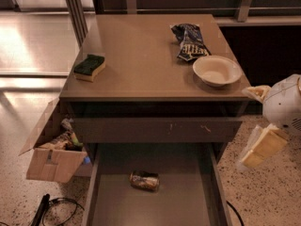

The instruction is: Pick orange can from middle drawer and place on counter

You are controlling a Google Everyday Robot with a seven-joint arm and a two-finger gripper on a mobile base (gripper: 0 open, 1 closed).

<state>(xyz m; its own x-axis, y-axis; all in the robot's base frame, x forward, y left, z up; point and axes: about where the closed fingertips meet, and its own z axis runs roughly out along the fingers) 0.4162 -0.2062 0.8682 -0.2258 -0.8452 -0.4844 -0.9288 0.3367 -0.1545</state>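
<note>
Nearest the camera, the middle drawer [106, 206] is standing pulled out, w/ the orange can [144, 181] lying on its side on the grey floor. It's sitting roughly midway btwn the side walls, toward the back. The can is looking small & dented, orange-gold metal w/ pale bluish print, its long axis running left-right.

Left of the can, outside the drawer, a cardboard box [51, 164] of clutter is sitting on the ground. Right of the can & higher up, the gripper [275, 112] is hanging off the cabinet's side, well apart from the can & not holding it. It's open.

So the step in hand is looking like the approach: pick not yet begun, task barely started. Next move, IMO: the gripper is needing to swing left over the drawer & come down in front of the scratched drawer front [155, 128], which is sitting just beyond the can. Then it closes across the can's narrow body. A lying can is liable to roll, so a squared-up grip is going to matter.

Beyond the can, the worktop [141, 65] is waiting as the drop spot. On it, a sponge [89, 67] is lying far-left of the can, a bowl [217, 70] far-right, & a chip bag [190, 41] farthest off. The stretch straight beyond the can is looking like the easiest place to set it.
</note>
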